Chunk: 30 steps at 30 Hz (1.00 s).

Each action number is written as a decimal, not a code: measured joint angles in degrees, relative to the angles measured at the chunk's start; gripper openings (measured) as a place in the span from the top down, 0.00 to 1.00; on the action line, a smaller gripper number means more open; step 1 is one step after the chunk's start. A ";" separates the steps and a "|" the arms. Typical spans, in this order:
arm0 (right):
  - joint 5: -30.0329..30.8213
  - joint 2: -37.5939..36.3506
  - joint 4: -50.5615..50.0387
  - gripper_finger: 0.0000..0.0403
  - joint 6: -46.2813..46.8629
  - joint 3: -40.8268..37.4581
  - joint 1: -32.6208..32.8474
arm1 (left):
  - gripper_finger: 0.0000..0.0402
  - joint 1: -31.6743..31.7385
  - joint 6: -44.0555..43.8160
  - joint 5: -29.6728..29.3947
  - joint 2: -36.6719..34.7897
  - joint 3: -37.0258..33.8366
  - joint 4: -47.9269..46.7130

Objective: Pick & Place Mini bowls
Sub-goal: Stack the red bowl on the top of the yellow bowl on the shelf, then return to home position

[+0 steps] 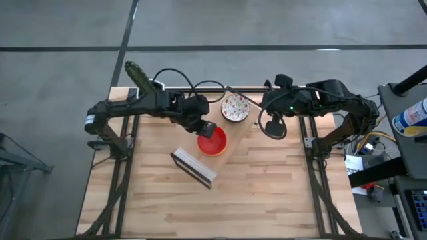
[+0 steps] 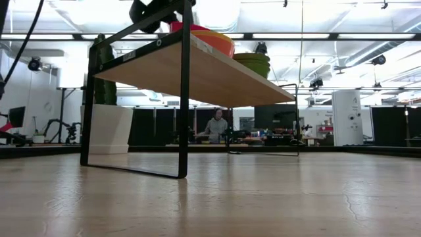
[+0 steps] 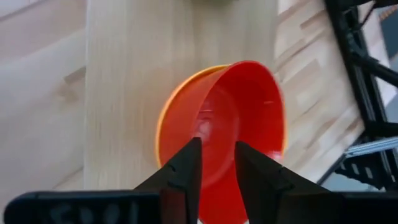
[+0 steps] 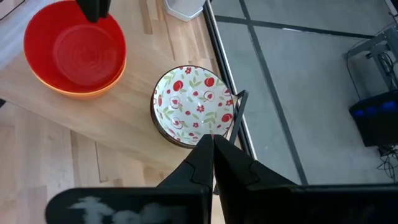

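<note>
On the raised wooden shelf [image 1: 235, 137] | left gripper [image 3: 217, 165], fingers parted, straddling stacked red bowl [image 3: 239, 118] rim; right gripper [image 4: 213, 155] clenched, empty, hovering over white patterned bowl [image 4: 193, 104] | placing apparently underway

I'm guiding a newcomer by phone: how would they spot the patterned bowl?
Find the raised wooden shelf at the table's back edge, between the two arms. The patterned bowl sits at its rear, just ahead of the right gripper. It is white inside with red flowers and green leaves, unlike the plain red bowl stacked in an orange one nearby.
</note>
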 joint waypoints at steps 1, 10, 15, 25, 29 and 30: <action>0.00 0.00 0.00 0.98 0.17 0.00 0.00 | 0.76 0.11 -0.45 0.04 0.00 -0.49 0.02; -0.02 0.00 0.08 0.98 0.33 0.00 0.00 | 0.76 0.21 1.18 -0.31 -0.27 -1.11 0.65; -0.02 0.00 0.15 0.98 0.37 0.00 0.00 | 0.76 0.23 1.26 -0.74 -0.24 -1.13 0.70; -0.04 0.02 1.46 0.98 -0.79 0.00 0.02 | 0.76 -4.27 -3.67 3.49 -1.94 -0.16 3.55; -0.07 0.02 1.55 0.98 -0.87 0.00 0.02 | 0.76 -4.09 -4.13 2.96 -1.20 -1.20 -0.38; -0.06 0.02 1.69 0.98 -0.98 0.00 0.02 | 0.76 -4.10 -4.15 2.64 -1.20 -1.80 -0.65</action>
